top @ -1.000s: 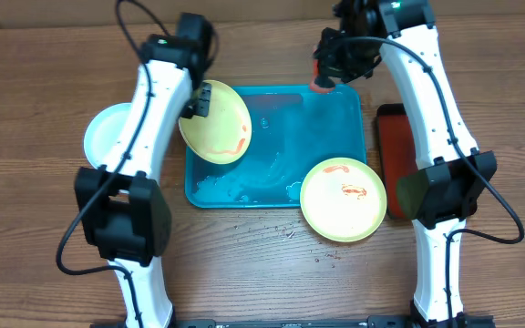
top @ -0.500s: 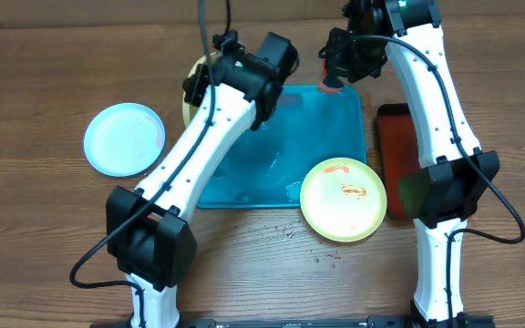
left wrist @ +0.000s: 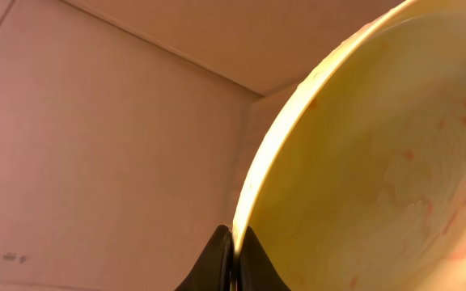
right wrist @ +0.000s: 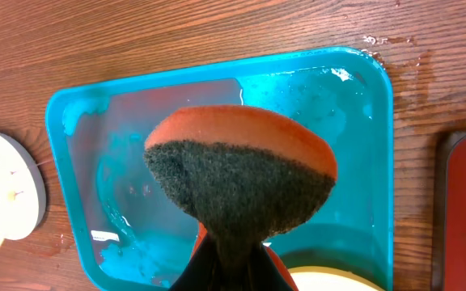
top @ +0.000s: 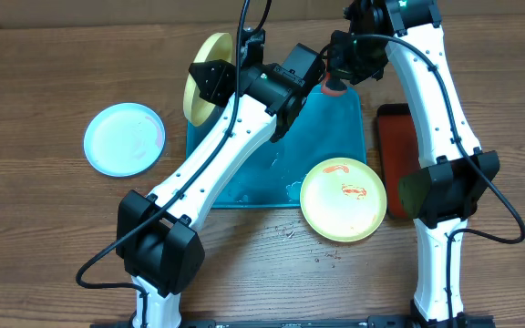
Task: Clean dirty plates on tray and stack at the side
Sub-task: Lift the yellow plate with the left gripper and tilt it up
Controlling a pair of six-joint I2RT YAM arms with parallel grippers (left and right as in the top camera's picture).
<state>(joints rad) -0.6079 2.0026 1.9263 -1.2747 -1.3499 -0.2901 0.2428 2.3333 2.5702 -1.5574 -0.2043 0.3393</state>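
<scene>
My left gripper (top: 215, 75) is shut on the rim of a pale yellow-green plate (top: 199, 80), which it holds up on edge over the far left corner of the turquoise tray (top: 340, 137). In the left wrist view the fingertips pinch the plate (left wrist: 379, 162) at its rim, and faint red smears show inside. My right gripper (top: 335, 80) is shut on an orange sponge with a dark scouring face (right wrist: 241, 170), hovering above the tray's far right part. A second yellow-green plate (top: 343, 199) with red smears overlaps the tray's front right corner. A pale blue-white plate (top: 124, 138) lies on the table at the left.
A dark red tray (top: 392, 155) lies just right of the turquoise one. White foam and water (top: 292, 189) sit in the turquoise tray near its front edge. My left arm (top: 217, 169) stretches diagonally over the tray's left half. Small drips mark the wood (top: 290, 232) in front.
My left arm has swung right and away, carrying the yellow-green plate from above the tray's left side to its far left corner and tipping it on edge. The right gripper with the sponge barely moved.
</scene>
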